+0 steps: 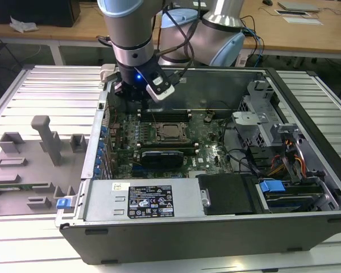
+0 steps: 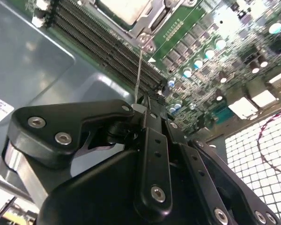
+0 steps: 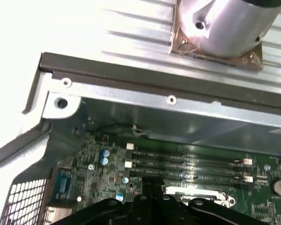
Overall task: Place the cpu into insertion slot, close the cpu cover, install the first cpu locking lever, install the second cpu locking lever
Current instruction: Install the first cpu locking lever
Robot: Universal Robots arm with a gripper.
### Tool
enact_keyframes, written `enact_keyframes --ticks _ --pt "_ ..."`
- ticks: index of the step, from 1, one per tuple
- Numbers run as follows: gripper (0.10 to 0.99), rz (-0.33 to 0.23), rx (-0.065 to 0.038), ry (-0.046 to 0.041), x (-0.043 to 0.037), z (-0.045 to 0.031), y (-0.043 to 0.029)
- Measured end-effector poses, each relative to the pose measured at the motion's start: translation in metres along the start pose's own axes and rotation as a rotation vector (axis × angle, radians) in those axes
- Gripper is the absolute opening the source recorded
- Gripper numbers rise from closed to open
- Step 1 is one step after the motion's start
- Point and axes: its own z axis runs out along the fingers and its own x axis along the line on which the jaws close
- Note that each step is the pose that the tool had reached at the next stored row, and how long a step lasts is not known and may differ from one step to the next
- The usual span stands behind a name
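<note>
The cpu (image 1: pixel 171 131) lies in its socket in the middle of the motherboard, its pale metal top (image 2: pixel 119 7) showing inside the silver cpu cover (image 2: pixel 154 21), which lies flat over it. My gripper (image 1: pixel 137 100) hangs over the board's back corner, toward the exterior view's left of the socket, past the memory slots. In both wrist views the black fingers meet (image 2: pixel 141 101) (image 3: pixel 152 182). A thin wire locking lever (image 2: pixel 139 65) runs from the socket's corner up to the fingertips and ends beside them.
Memory slots (image 3: pixel 187 164) lie between the gripper and the socket. The case's rear wall (image 3: pixel 154 91) stands close behind. A long black card (image 1: pixel 162 156), a power supply (image 1: pixel 142 199) and a drive cage (image 1: pixel 261 114) crowd the case. A grey fixture tray (image 1: pixel 28 165) sits outside.
</note>
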Motion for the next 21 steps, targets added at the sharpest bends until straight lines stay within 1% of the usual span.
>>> enact_keyframes --ticks 1,2,6,7,10,12,14,16,17,21 --pt "0.106 0.000 0.000 0.0002 -0.0004 0.0001 -0.0001" --pt "0.106 0.000 0.000 0.0002 -0.0026 0.0004 -0.0005" --pt "0.106 0.001 0.000 0.0020 -0.0144 0.0017 -0.0026" --pt "0.106 0.001 0.000 0.0031 -0.0194 0.0021 -0.0036" --pt "0.106 0.001 -0.001 0.0048 -0.0306 0.0034 -0.0057" --pt "0.106 0.002 -0.001 0.0059 -0.0408 0.0046 -0.0078" --pt "0.106 0.002 -0.001 0.0066 -0.0475 0.0053 -0.0092" --pt "0.106 0.002 -0.001 0.0077 -0.0567 0.0061 -0.0114" --pt "0.106 0.002 -0.001 0.0081 -0.0587 0.0062 -0.0119" --pt "0.106 0.002 -0.001 0.0079 -0.0589 0.0063 -0.0119"
